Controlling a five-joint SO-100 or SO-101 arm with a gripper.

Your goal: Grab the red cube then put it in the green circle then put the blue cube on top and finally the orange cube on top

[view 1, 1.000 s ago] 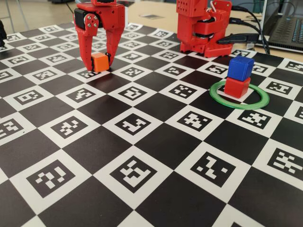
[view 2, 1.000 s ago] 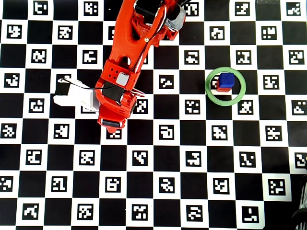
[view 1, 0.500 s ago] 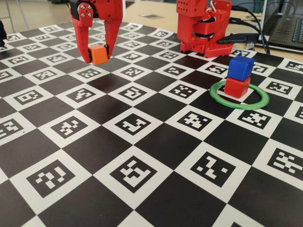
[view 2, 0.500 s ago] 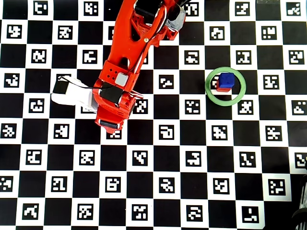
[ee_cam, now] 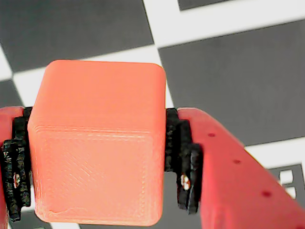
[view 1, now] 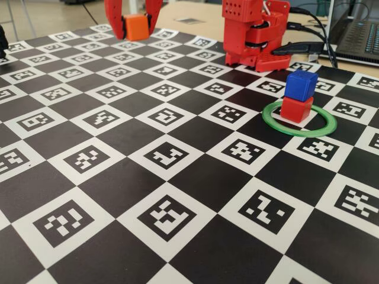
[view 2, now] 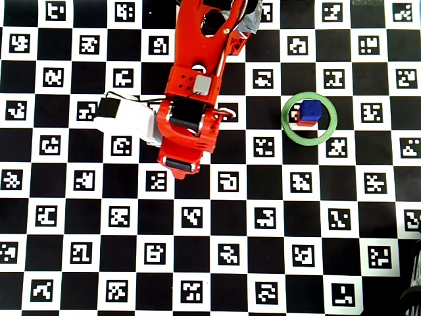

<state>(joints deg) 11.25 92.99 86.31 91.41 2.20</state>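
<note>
My gripper [view 1: 134, 28] is shut on the orange cube [view 1: 137, 26] and holds it high above the mat at the fixed view's top left. In the wrist view the orange cube [ee_cam: 97, 143] fills the space between the black pads [ee_cam: 183, 157], both pressed against its sides. The blue cube [view 1: 301, 84] sits on the red cube [view 1: 296, 109] inside the green circle [view 1: 323, 126] at the right. From overhead the blue cube [view 2: 311, 110] covers most of the red cube [view 2: 303, 122] within the green circle [view 2: 289, 125]. The arm [view 2: 191, 125] hides the orange cube there.
The mat [view 1: 177, 195] is a black-and-white checkerboard with printed markers. The arm's red base [view 1: 251, 35] stands at the back, with cables and a laptop [view 1: 358, 35] behind it to the right. A white camera block [view 2: 128, 118] juts from the wrist.
The gripper has risen off the mat with the orange cube held in it. In the overhead view the arm has swung to the right, toward the green circle.
</note>
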